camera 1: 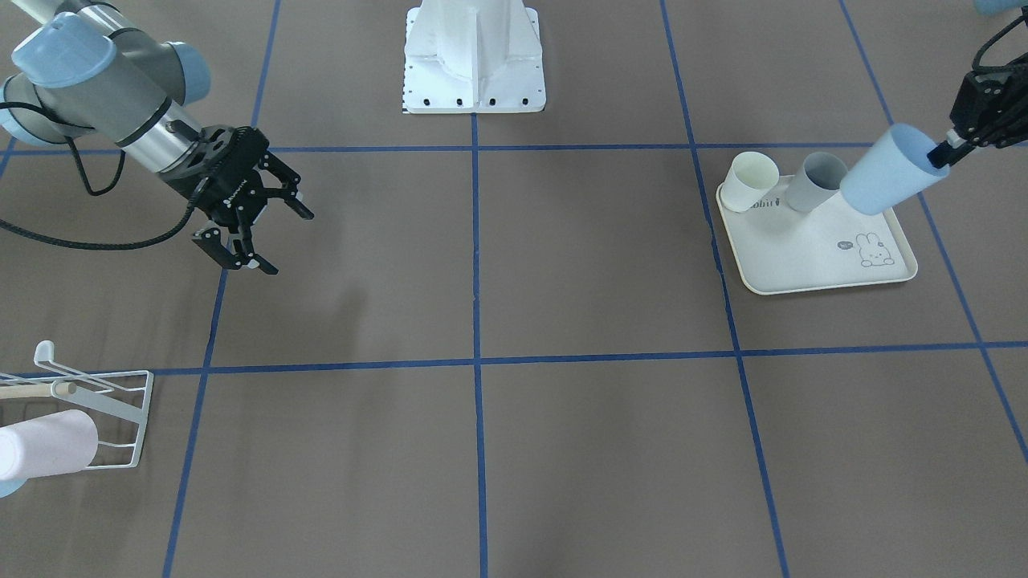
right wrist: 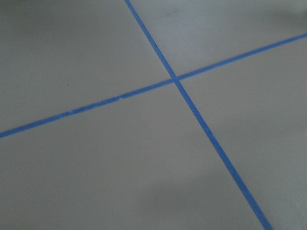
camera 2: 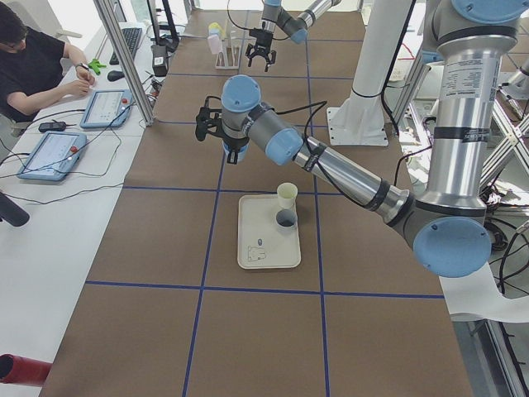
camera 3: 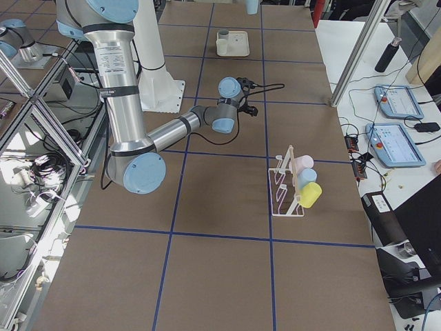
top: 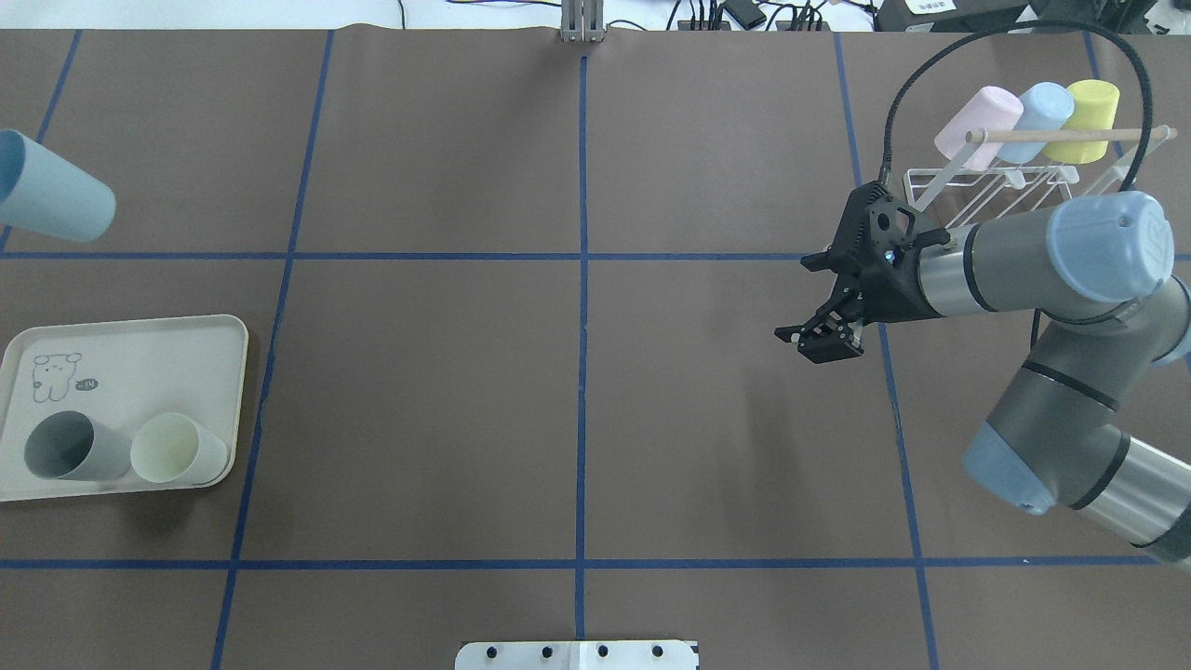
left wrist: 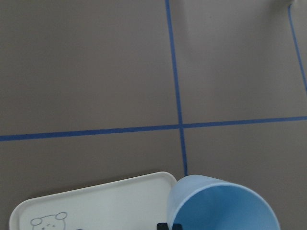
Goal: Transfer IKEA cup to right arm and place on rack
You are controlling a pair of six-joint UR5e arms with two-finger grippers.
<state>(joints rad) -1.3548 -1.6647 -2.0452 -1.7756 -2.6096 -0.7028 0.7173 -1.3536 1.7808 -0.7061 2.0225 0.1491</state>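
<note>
My left gripper (camera 1: 938, 154) is shut on the rim of a light blue IKEA cup (camera 1: 890, 172) and holds it tilted in the air above the far edge of the tray. The cup also shows at the left edge of the overhead view (top: 54, 200) and in the left wrist view (left wrist: 223, 203). My right gripper (camera 1: 287, 241) is open and empty, hovering over the table; it also shows in the overhead view (top: 802, 302). The white wire rack (top: 986, 181) with a wooden rod (top: 1061, 135) stands in front of my right arm, far from the blue cup.
Pink (top: 977, 112), blue (top: 1040, 104) and yellow (top: 1090, 104) cups hang on the rack. A cream rabbit-print tray (top: 149, 354) holds a grey cup (top: 60, 447) and a cream cup (top: 172, 448). The robot base (camera 1: 474, 56) stands at the table's middle edge.
</note>
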